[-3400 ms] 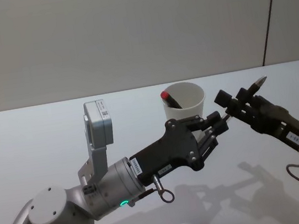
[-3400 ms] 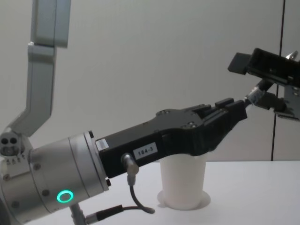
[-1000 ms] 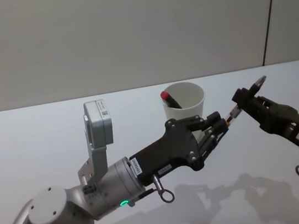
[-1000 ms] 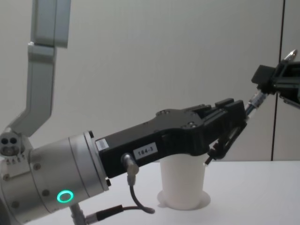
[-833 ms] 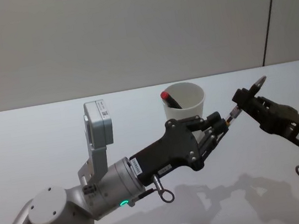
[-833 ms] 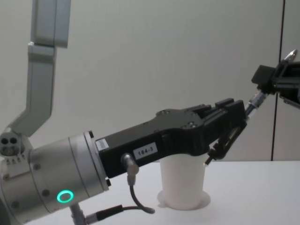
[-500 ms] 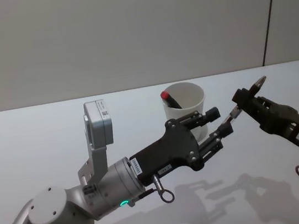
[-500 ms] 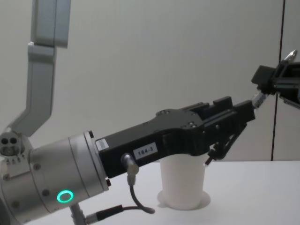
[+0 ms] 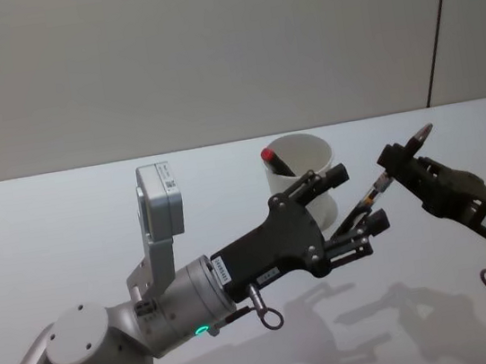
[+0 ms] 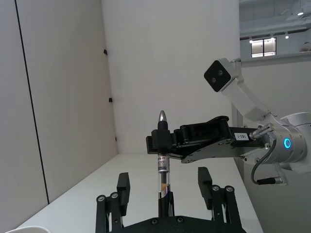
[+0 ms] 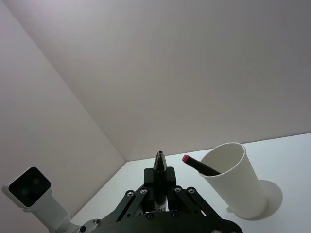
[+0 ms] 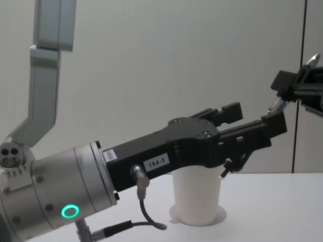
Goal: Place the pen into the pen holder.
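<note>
two pens and one cup show. the plain white tapering paper cup (image 9: 304, 176) stands upright on the white surface (image 9: 69, 233), toward the back and near the middle in the head view. inside it leans a dark pen with a red end (image 9: 275, 161), the red end poking above the rolled rim; its lower part is hidden by the cup wall.

the second pen, a slim dark pen with a silver pointed tip (image 10: 163, 160), is held in the air by the right hand (image 9: 400, 163), to the right of the cup and well above the surface. the right hand's fingers are pressed together on the pen's barrel, the silver tip sticking out beyond them, up and away from the robot. in the head view most of this pen shows, the tip beyond the right hand's black fingers and a long stretch of barrel running down to the left hand's fingers.

the left hand (image 9: 356, 197) reaches forward from the lower left, in front of the cup, its two black fingers (image 10: 123, 187) spread wide apart. the pen's lower end lies in the gap between them, and neither finger touches it as far as the left wrist view shows.

in the chest view the left arm covers the cup's upper part, leaving its lower half and base visible, and the right hand is cut off at the right edge.
</note>
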Action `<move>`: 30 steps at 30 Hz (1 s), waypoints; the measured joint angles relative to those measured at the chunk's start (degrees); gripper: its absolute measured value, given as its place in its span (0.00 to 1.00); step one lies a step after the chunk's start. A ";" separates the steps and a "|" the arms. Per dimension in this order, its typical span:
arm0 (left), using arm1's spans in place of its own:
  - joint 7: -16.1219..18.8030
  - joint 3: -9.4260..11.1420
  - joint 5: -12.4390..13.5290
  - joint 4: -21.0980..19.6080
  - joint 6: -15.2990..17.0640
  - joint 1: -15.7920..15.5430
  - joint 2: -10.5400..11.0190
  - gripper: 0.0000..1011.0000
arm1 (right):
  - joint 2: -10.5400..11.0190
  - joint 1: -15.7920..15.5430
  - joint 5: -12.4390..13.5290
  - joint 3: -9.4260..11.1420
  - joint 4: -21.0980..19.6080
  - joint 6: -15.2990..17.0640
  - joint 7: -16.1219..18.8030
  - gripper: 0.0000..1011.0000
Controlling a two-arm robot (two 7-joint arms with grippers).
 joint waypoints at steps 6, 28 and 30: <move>0.00 0.00 0.00 0.00 0.00 0.00 0.00 0.98 | 0.04 0.02 -0.04 0.00 0.01 -0.02 0.02 0.13; 0.00 0.00 0.00 0.00 0.00 0.00 0.00 0.99 | 1.19 0.65 -3.65 1.47 1.10 -5.25 -3.86 0.13; 0.00 0.00 0.00 0.00 0.00 0.00 0.00 0.99 | 1.21 0.82 -4.19 1.59 1.21 -5.82 -4.09 0.13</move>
